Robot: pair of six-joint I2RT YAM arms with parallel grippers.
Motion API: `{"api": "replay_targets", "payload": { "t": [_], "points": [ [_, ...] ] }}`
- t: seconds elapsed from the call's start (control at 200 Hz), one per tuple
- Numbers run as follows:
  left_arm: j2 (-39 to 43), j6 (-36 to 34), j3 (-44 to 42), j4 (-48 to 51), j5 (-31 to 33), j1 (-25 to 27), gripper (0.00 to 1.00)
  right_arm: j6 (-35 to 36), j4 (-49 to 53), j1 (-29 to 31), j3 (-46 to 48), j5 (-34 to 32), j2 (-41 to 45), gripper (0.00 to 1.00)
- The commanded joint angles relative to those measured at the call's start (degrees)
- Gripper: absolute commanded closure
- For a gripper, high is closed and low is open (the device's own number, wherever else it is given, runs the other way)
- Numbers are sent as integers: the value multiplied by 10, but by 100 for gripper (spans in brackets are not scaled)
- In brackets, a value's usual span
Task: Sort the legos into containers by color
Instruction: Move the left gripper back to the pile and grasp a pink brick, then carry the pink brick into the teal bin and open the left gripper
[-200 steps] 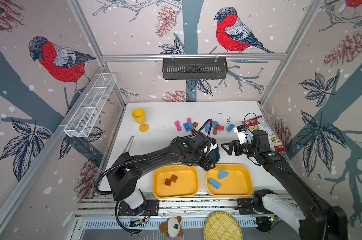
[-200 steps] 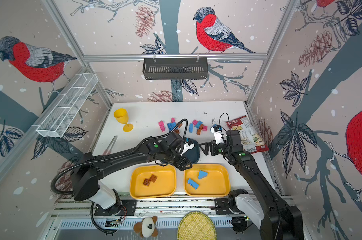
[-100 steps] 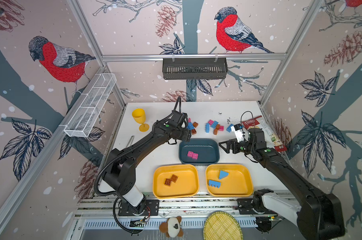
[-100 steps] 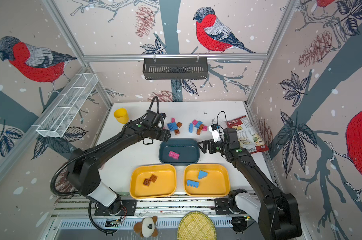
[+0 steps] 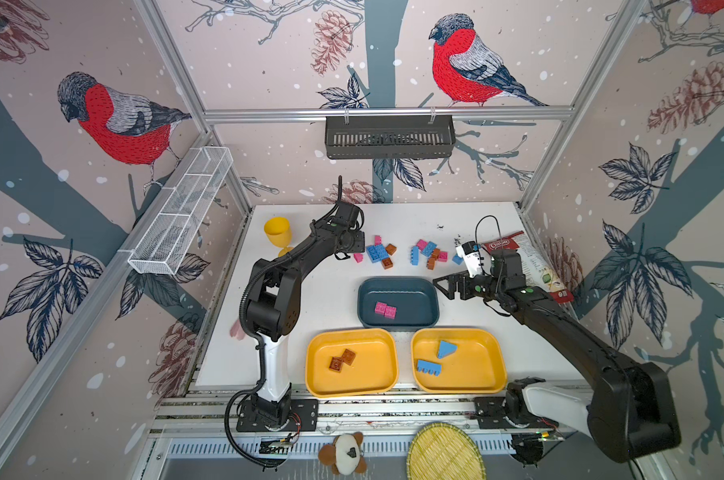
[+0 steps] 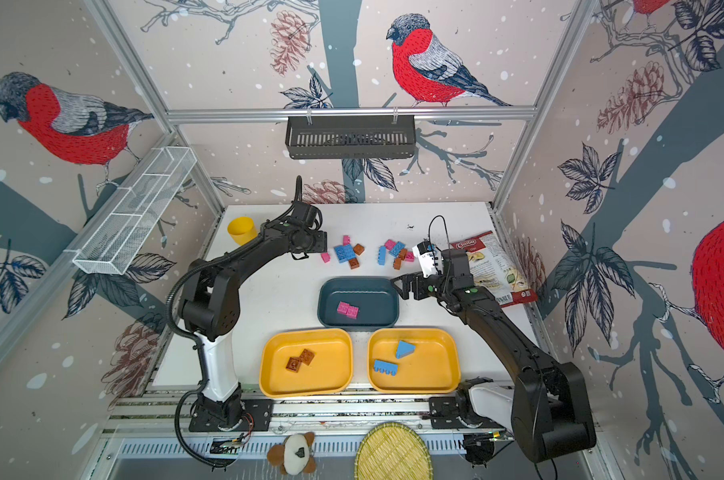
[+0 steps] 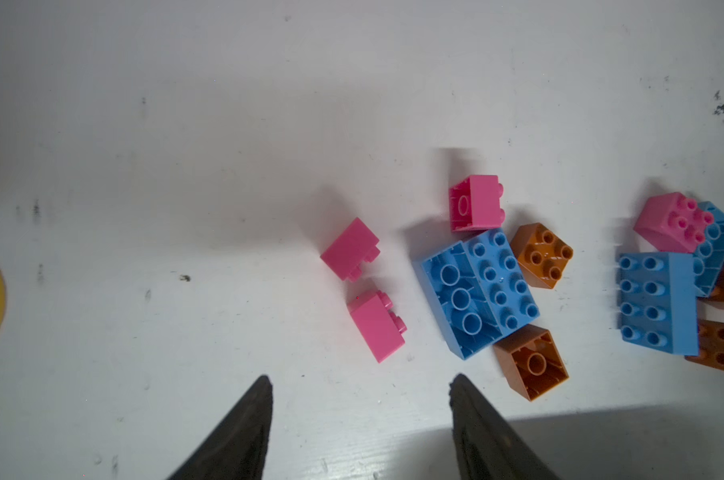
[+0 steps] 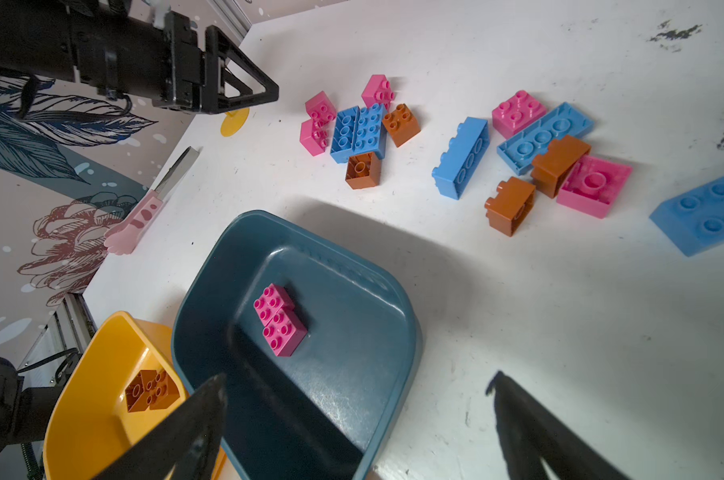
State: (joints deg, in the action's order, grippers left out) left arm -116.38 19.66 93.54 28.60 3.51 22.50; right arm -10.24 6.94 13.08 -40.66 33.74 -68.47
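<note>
Even, bright light came from overhead, and the white table (image 5: 331,299) looked almost washed out in both top views. These were sharp at the centre, with wide-angle stretching toward the edges. In the right wrist view a broad soft shadow lay on the table just beside the teal tray (image 8: 352,374), whose glossy floor carried a pale sheen. In the left wrist view the bricks (image 7: 476,291) were crisp, and the left gripper (image 7: 360,376) was a black silhouette.
</note>
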Motion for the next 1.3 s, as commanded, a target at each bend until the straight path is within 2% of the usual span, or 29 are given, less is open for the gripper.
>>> {"api": "replay_targets", "payload": {
  "t": [0.0,0.095,0.32,0.46,0.786,0.931,1.291],
  "points": [
    [-38,-43,46,17,17,-1,34,10,-17,0,-8,10,-9,0],
    [-69,-85,71,26,12,-1,36,12,-20,1,-8,14,-16,1],
    [-128,-146,119,50,45,-2,39,12,-24,0,-6,14,-20,0],
    [-161,-157,162,65,63,-3,40,13,-23,1,-5,15,-21,0],
    [-213,-180,227,110,43,-4,50,14,-22,-3,-4,15,-20,1],
    [-218,-182,227,112,54,-7,60,15,-22,-4,-5,17,-23,0],
    [-225,-182,240,131,32,-11,81,15,-21,-4,-6,17,-24,1]
  ]
}}
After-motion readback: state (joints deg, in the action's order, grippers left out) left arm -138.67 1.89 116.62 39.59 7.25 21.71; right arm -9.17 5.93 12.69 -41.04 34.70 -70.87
